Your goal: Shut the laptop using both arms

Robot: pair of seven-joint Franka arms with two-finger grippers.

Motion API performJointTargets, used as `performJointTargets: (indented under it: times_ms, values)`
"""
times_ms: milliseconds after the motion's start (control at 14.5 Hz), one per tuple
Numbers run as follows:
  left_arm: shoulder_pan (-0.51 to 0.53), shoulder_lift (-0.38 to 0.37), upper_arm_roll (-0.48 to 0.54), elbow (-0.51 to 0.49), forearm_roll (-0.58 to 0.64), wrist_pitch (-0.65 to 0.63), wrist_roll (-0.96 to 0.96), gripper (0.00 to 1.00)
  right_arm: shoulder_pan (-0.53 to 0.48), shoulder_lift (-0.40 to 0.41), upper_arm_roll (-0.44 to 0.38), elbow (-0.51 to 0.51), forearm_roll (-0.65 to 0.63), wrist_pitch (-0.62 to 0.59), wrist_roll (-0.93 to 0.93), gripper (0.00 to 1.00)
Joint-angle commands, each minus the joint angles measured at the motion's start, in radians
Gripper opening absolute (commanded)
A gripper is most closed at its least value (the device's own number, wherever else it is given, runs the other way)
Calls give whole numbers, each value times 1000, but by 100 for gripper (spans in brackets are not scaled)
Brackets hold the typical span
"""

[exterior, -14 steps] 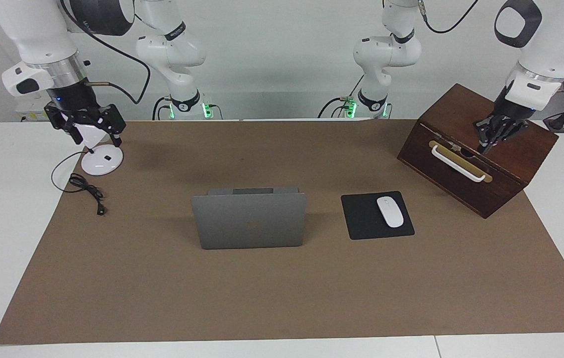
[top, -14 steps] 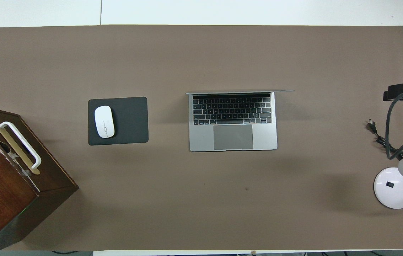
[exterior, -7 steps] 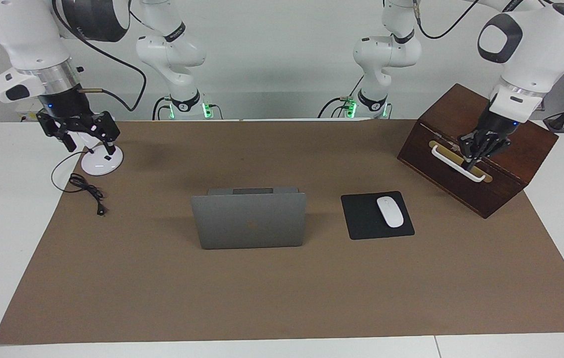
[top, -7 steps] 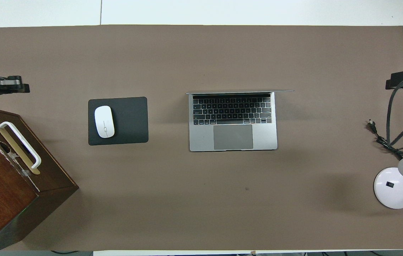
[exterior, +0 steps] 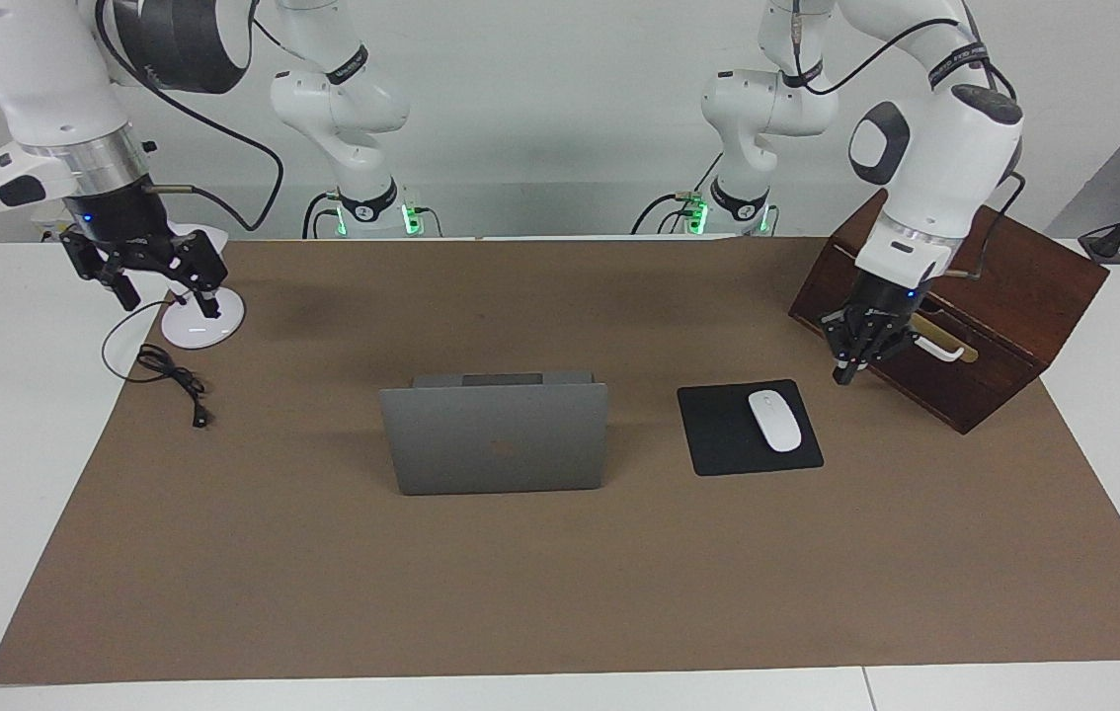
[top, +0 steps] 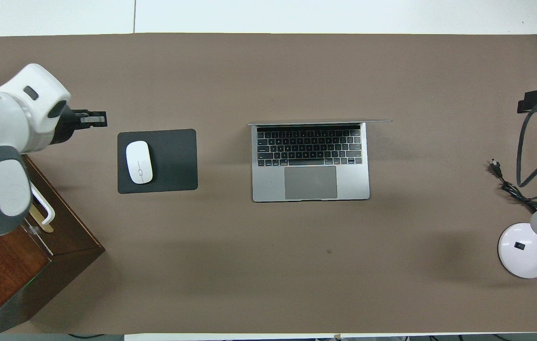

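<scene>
While laptop [exterior: 495, 436] stands open mid-table, left gripper [exterior: 848, 373] hangs, fingers together, at mouse pad's [exterior: 718, 434] 1 o'clock; right gripper [exterior: 168, 293], fingers apart, over table's lamp end.

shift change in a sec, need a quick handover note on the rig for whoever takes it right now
Left gripper: shut, holds nothing, up in the air beside the wooden box, between the box and the mouse pad.
Right gripper: open, holds nothing, beyond the desk lamp at the right arm's end of the table.
Laptop: mid-table on the brown mat, lid up about upright, keyboard facing the robots. Mouse lies on the mouse pad beside it.
Done: nothing on the laptop yet; neither gripper touches it.
Left: bring both grippers to the lid and fold it down shut.
</scene>
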Motion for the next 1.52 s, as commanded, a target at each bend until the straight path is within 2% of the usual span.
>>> performJointTargets:
  times_ms: [0, 69, 138, 276, 484, 622, 1106, 1313, 1451]
  values:
    - [-82, -34, 13, -143, -16, 181, -25, 0, -15, 30, 9, 16, -38, 37, -50, 71]
    - [-106, -34, 13, -177, -16, 235, -43, 0, -18, 39, 9, 16, -41, 57, -56, 63]
    - [-134, -34, 13, -211, -16, 289, -51, 0, -17, 57, 9, 24, -55, 58, -56, 46]
    - [-175, -38, 13, -286, -16, 396, -54, 0, -15, 111, 13, 96, -93, 65, -59, 0]
    - [-258, -34, 13, -384, -16, 571, -123, 0, -7, 160, 15, 133, -98, 103, -71, 0]
    - [-312, -26, 13, -417, -16, 643, -170, 0, -4, 212, 18, 180, -98, 117, -71, 0]
    - [-423, 6, 15, -429, -17, 745, -194, 0, 5, 471, 26, 499, -101, 117, -57, 0]
    - [-461, 24, 13, -454, -17, 817, -209, 0, 66, 580, 18, 625, -101, 118, 33, 0]
    - [-492, 63, 15, -454, -20, 869, -233, 0, 109, 646, 12, 694, -125, 126, 76, 0]
